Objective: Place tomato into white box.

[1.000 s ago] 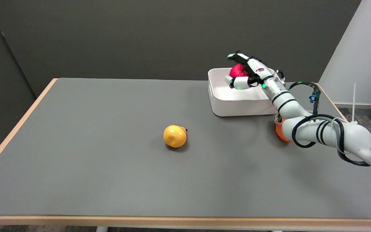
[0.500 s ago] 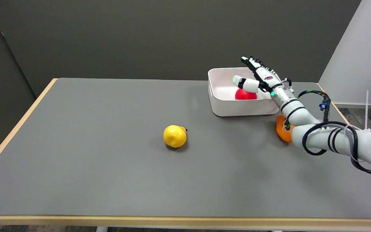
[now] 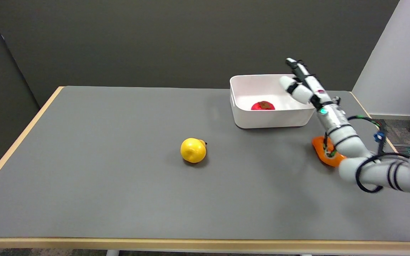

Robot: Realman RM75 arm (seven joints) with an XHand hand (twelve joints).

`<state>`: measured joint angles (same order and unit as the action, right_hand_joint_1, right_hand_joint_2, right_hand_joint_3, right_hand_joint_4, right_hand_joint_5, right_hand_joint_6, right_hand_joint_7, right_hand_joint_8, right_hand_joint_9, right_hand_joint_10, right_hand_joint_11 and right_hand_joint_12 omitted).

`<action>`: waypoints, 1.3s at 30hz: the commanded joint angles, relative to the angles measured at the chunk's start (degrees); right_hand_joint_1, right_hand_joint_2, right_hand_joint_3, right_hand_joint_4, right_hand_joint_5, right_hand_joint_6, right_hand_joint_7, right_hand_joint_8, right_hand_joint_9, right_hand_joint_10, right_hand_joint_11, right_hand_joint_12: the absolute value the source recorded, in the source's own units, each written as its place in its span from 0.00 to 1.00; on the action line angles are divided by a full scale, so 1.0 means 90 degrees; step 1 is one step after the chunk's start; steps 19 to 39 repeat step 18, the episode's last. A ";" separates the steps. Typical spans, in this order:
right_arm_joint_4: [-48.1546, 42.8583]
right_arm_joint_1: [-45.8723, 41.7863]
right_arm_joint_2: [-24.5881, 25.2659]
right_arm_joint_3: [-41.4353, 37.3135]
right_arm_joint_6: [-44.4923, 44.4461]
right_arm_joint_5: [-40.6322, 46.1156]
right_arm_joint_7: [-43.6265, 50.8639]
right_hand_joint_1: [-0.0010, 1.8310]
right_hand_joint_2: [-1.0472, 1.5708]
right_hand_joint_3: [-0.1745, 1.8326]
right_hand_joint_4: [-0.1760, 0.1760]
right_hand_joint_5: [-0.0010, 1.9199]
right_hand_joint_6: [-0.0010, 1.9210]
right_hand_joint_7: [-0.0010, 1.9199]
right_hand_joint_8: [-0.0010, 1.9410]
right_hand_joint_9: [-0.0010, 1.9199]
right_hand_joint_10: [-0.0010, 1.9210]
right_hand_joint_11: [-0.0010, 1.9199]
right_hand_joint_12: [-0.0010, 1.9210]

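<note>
Tomato (image 3: pixel 262 105), red and round, sat down inside the white box (image 3: pixel 258 119), close to the near wall of the box and about halfway along it. Showed its dark stem spot on top, so pointed up. Looked a bit squashed and wider than tall, so no real long way to it. Partly hidden at the bottom by the near wall of the box. Nothing else seen in the box with it, just the pale floor around it.

White box stood at the far right part of the grey table (image 3: pixel 119 192), open on top, with smooth rounded corners.

Right hand (image 3: pixel 303 87) hung in the air over the right end of the box, up above the rim. Had let go: fingers (image 3: pixel 295 67) stretched out straight and apart, with nothing in them. Not touching the tomato, which lay to the left of the hand and lower down. White arm with black cables came in from the right of the box.

Orange thing (image 3: pixel 324 154) lay on the table just near and right of the box, partly hidden behind the arm. Hard to tell what kind of thing. Yellow fruit (image 3: pixel 193 150) sat well to the left of the box and nearer, alone on the grey top, with a tiny dark stem on its right side.
</note>
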<state>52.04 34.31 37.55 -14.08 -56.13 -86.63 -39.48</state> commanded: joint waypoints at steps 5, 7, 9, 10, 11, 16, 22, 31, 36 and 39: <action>0.1960 -0.2882 -0.1445 -0.1243 -0.2847 0.0812 -0.3921 0.07 0.63 0.59 0.77 0.04 0.15 0.05 0.12 0.03 0.25 0.00 0.50; 0.1977 -0.2940 -0.1437 -0.1251 -0.2830 0.0820 -0.3938 0.07 0.63 0.58 0.77 0.04 0.15 0.05 0.11 0.03 0.25 0.00 0.50; 0.1977 -0.2969 -0.1437 -0.1251 -0.2820 0.0820 -0.3938 0.08 0.63 0.58 0.76 0.04 0.15 0.05 0.11 0.02 0.24 0.00 0.49; 0.1969 -0.2987 -0.1437 -0.1251 -0.2838 0.0811 -0.3938 0.08 0.63 0.58 0.76 0.04 0.14 0.05 0.10 0.02 0.24 0.00 0.49; 0.1960 -0.2995 -0.1437 -0.1251 -0.2846 0.0811 -0.3938 0.08 0.63 0.58 0.76 0.04 0.14 0.05 0.10 0.02 0.24 0.00 0.49; 0.1887 -0.2969 -0.1437 -0.1295 -0.2828 0.0829 -0.3938 0.08 0.63 0.58 0.75 0.04 0.13 0.05 0.10 0.02 0.23 0.00 0.49; 0.1783 -0.2952 -0.1437 -0.1295 -0.2750 0.0829 -0.3938 0.08 0.63 0.58 0.75 0.04 0.14 0.05 0.10 0.02 0.23 0.00 0.49; 0.1783 -0.2952 -0.1437 -0.1295 -0.2750 0.0829 -0.3938 0.08 0.63 0.58 0.75 0.04 0.14 0.05 0.10 0.02 0.23 0.00 0.49; 0.1783 -0.2952 -0.1437 -0.1295 -0.2750 0.0829 -0.3938 0.08 0.63 0.58 0.75 0.04 0.14 0.05 0.10 0.02 0.23 0.00 0.49; 0.1783 -0.2952 -0.1437 -0.1295 -0.2750 0.0829 -0.3938 0.08 0.63 0.58 0.75 0.04 0.14 0.05 0.10 0.02 0.23 0.00 0.49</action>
